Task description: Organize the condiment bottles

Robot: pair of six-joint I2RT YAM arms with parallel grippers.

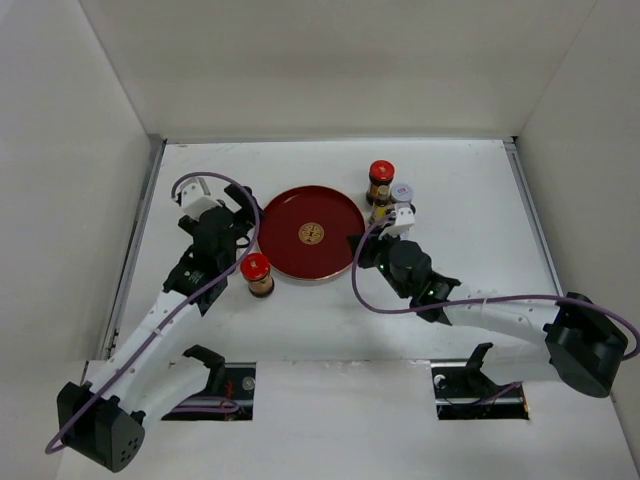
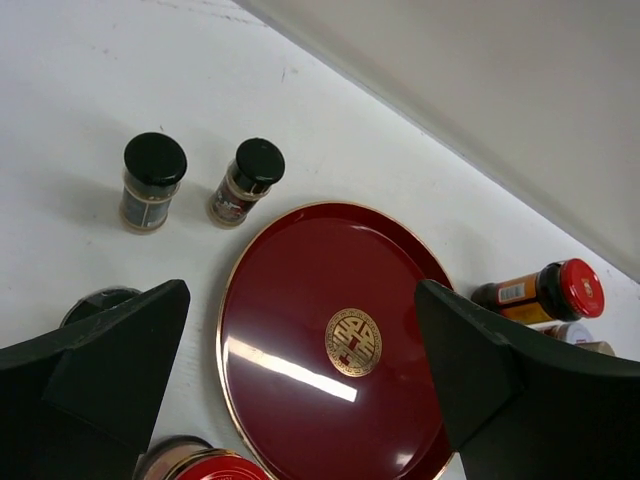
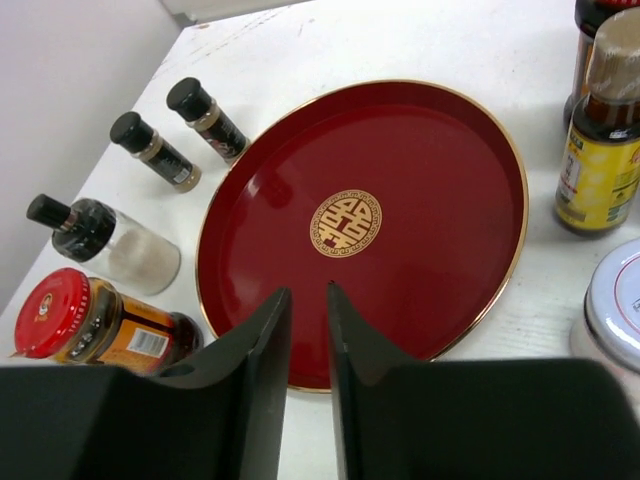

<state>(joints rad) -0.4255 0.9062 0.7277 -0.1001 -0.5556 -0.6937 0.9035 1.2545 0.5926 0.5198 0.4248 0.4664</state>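
Left arm reaches forward, its gripper (image 2: 300,298) spread wide and empty beside the red tray (image 2: 320,250); black-capped bottles (image 2: 153,182) stand beyond its left finger. Right arm bends in sideways, its gripper (image 3: 307,293) almost closed on nothing, a red-lidded jar (image 3: 90,325) across the tray from it.

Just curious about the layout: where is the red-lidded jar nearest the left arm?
In the top view, the red-lidded jar stands just off the red tray's near-left rim, beside the left arm.
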